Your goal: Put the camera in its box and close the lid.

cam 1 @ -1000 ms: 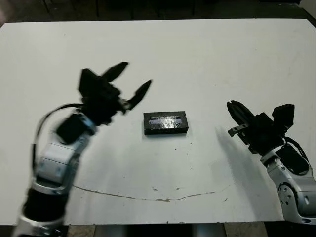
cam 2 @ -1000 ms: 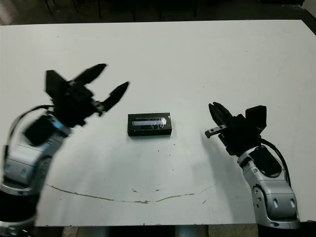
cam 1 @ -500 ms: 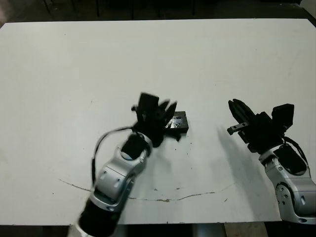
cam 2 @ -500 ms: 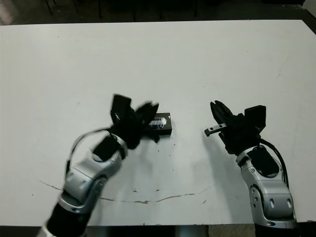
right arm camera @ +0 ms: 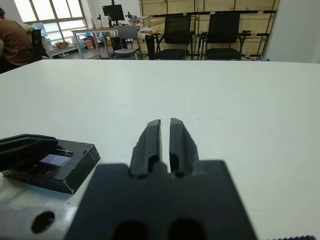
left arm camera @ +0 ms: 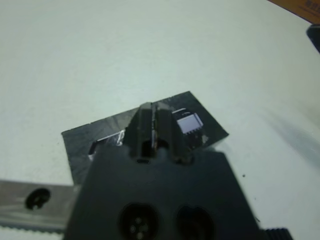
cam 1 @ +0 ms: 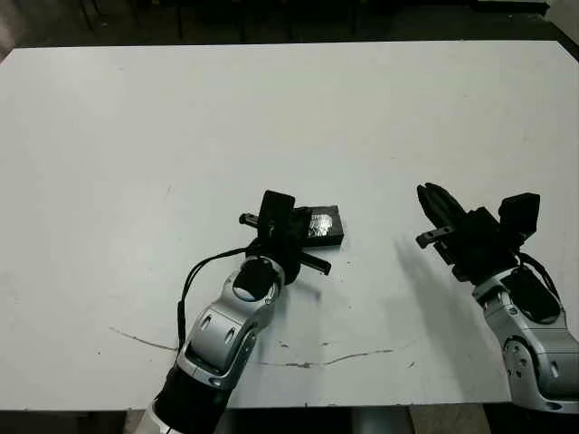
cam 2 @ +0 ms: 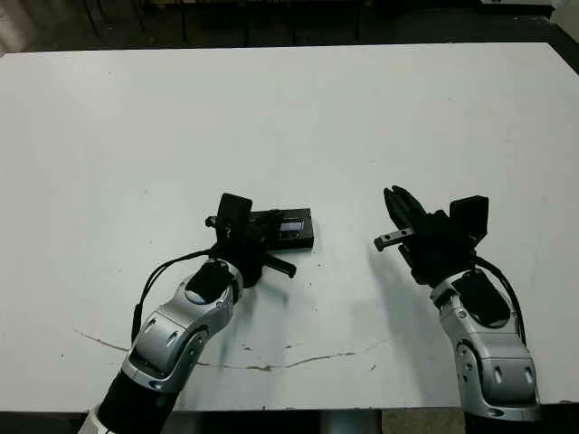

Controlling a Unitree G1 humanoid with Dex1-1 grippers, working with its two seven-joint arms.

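The black lid (cam 1: 326, 223) lies on the box (right arm camera: 65, 179) near the table's middle, so the two read as one closed black case. A pale blue-purple patch, the camera's screen (left arm camera: 189, 121), shows through the lid's window; the camera's body is hidden. My left gripper (left arm camera: 151, 114) is shut, its tips resting on the lid's top towards its left half, with nothing held between them. My right gripper (cam 1: 432, 201) is shut and empty, hovering above the table to the right of the box, about a hand's width away.
A thin dark crack or line (cam 1: 298, 363) runs across the white table (cam 1: 271, 108) near its front edge. In the right wrist view, chairs (right arm camera: 220, 30) and a seated person (right arm camera: 12, 42) show beyond the table's far edge.
My left arm swung in from the left, where its gripper was raised and open, and now rests shut on the lid. The right arm has barely moved.
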